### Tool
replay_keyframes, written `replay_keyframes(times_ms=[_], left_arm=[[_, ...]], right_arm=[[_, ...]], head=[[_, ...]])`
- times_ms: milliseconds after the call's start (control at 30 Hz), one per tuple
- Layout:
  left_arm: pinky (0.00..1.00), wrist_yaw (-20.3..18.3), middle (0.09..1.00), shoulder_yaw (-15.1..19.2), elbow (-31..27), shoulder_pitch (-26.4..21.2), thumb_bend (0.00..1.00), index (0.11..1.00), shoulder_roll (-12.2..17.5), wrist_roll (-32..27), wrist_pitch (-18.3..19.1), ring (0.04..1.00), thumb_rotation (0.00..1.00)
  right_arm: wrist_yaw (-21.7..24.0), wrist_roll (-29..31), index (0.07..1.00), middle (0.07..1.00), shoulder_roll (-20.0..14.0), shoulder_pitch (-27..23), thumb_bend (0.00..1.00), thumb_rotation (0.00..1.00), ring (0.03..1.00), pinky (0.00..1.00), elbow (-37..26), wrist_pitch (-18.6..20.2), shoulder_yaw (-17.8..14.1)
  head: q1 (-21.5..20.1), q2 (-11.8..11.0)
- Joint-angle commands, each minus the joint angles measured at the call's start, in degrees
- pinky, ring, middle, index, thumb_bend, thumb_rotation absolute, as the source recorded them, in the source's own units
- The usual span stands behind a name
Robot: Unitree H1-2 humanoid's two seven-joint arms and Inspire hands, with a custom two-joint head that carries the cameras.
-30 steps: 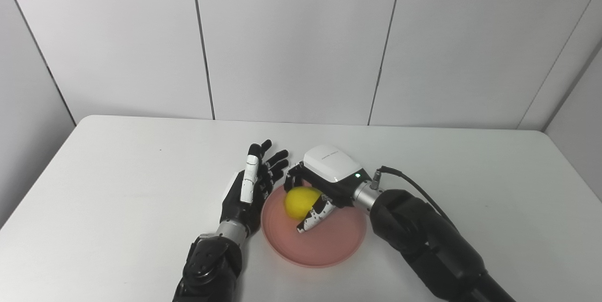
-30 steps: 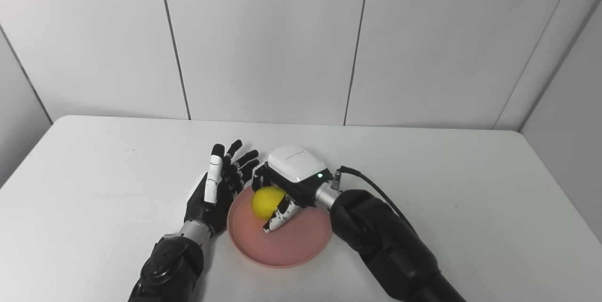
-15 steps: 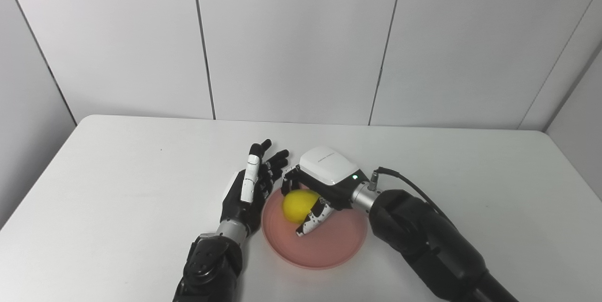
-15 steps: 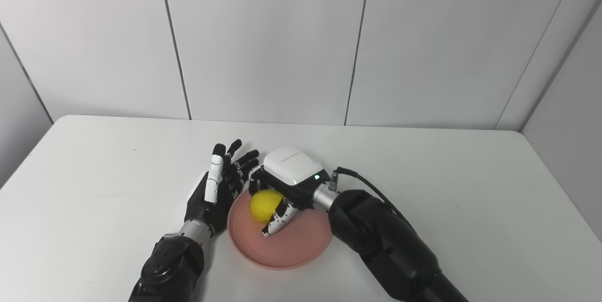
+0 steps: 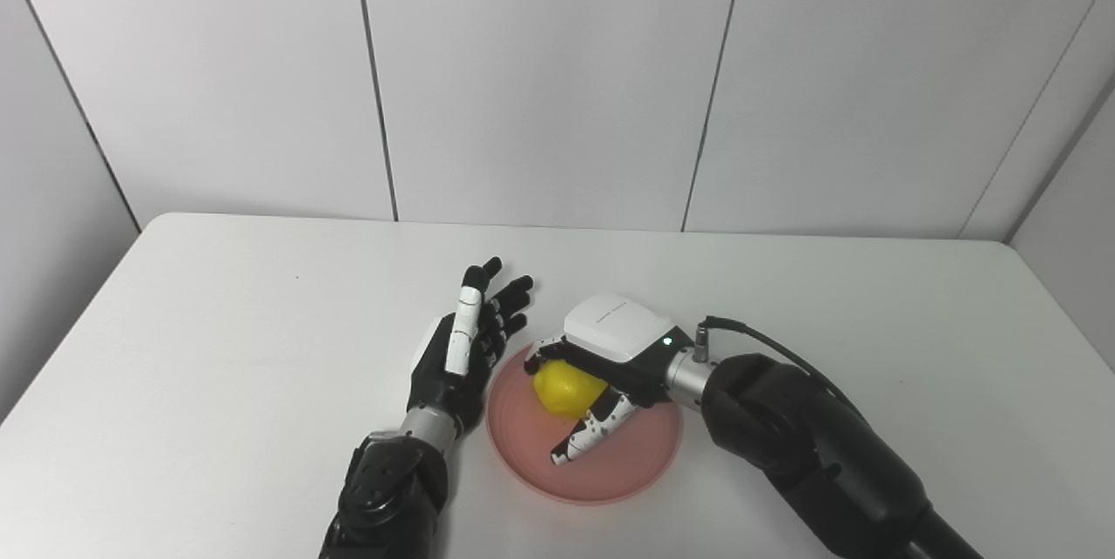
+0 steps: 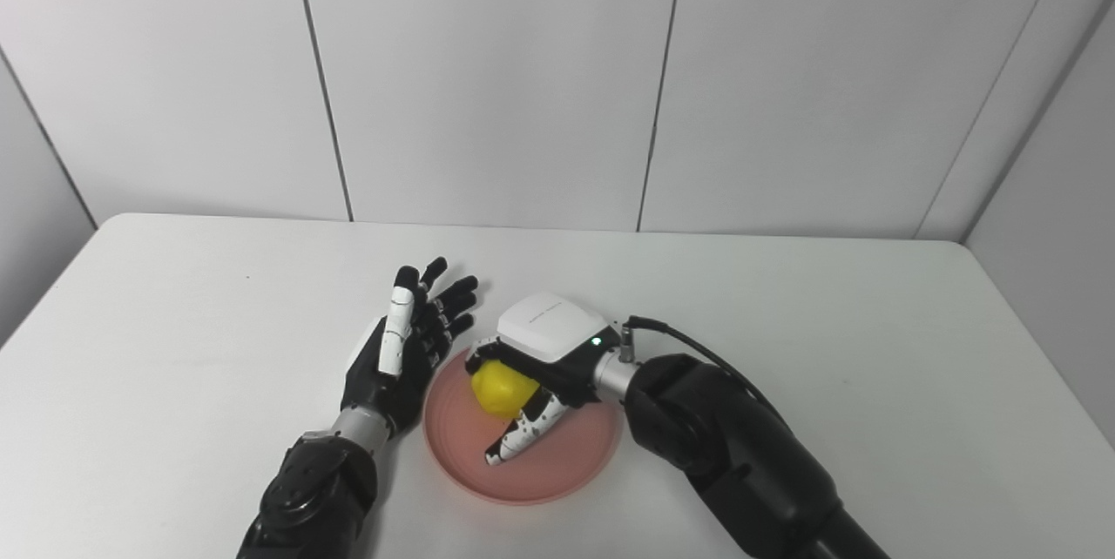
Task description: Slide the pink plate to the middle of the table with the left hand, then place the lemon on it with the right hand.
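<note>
Right hand [image 5: 601,359] lowered, lemon [image 5: 564,387] being released

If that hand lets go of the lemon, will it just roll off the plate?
Probably not far. The lemon looks rounded, so it may rock or roll a little. The pink plate seems to have a raised rim, which should stop it. The right hand is opening around it on the plate.

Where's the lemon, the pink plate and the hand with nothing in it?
lemon [image 5: 562,389], left eye view, its yellow side.
pink plate [image 5: 627,476], left eye view, bare near part.
left hand [image 6: 396,359], right eye view, its palm.
</note>
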Motion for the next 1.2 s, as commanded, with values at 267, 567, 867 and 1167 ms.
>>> replay_keyframes(times_ms=[267,567,867,1167], left_arm=[[0.93,1.22,0.877,-0.07,3.67,2.72,0.8,0.966,0.24,1.3,2.38,0.903,0.94],[0.92,1.48,0.858,0.17,3.91,2.78,0.8,0.953,0.13,1.28,2.09,0.891,0.93],[0.9,1.76,0.863,0.05,3.12,2.89,0.83,0.951,-0.14,1.27,2.71,0.886,0.93],[0.93,2.8,0.872,0.74,3.0,2.63,0.9,0.941,-0.78,1.65,-0.36,0.887,0.99]], right_arm=[[4.41,1.07,0.77,0.769,-1.08,-3.21,1.0,0.67,0.704,0.55,-5.79,3.03,-4.51],[5.08,2.4,0.764,0.741,-1.36,-4.67,1.0,0.68,0.677,0.52,-9.07,3.51,-7.79],[-5.25,12.64,0.69,0.676,0.03,-2.57,1.0,0.73,0.646,0.58,-6.73,-3.68,-15.65],[-19.06,34.45,0.758,0.785,10.36,6.18,0.96,0.88,0.73,0.65,1.91,-3.61,-29.81]], head=[[-0.09,0.02],[-0.15,-0.14],[0.3,0.08],[0.23,0.13]])
